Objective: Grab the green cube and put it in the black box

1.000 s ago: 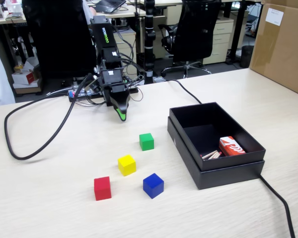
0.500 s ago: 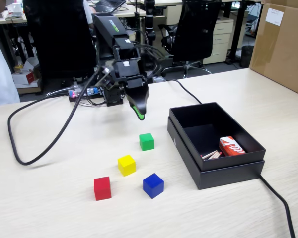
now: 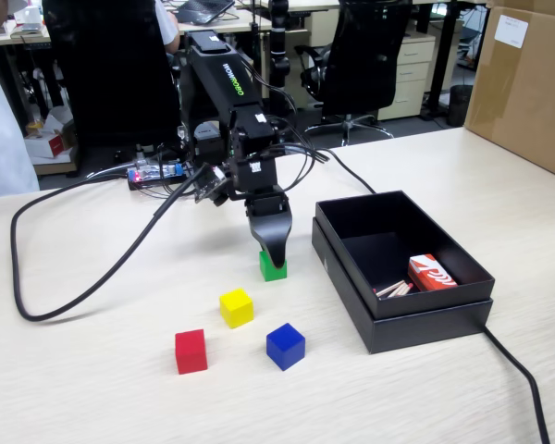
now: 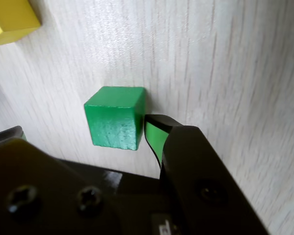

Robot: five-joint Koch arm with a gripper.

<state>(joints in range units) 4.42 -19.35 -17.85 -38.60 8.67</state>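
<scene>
Gripper (image 4: 83, 134) open, straddling green cube (image 4: 115, 117), nothing held yet. Cube looks light, rigid, matte; pinch opposite flat side faces. Black box (image 3: 425, 319) near cube.

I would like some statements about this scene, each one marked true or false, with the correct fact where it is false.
1. The green cube lies inside the black box. False: it sits on the table, left of the box in the fixed view.
2. The gripper is directly over the green cube. True.
3. The black box is empty. False: a red and white packet lies inside.
4. The yellow cube stands between the green cube and the red cube. True.
</scene>
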